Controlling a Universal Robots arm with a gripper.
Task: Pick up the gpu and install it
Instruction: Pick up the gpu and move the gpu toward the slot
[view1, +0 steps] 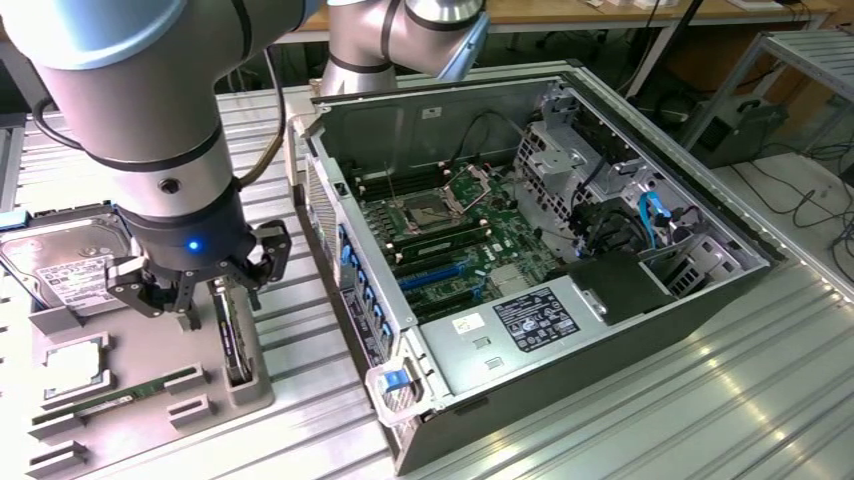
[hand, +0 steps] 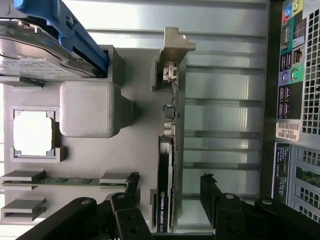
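Gpu (view1: 236, 345) upright in tray (view1: 140, 350), exterior view's lower left; gripper (view1: 211, 300) spread, flanking it. We judge pick step; squeeze needs centring.

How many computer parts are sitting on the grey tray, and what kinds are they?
gpu card: 1
hard drive: 1
processor chip: 1
memory stick: 1
Total: 4
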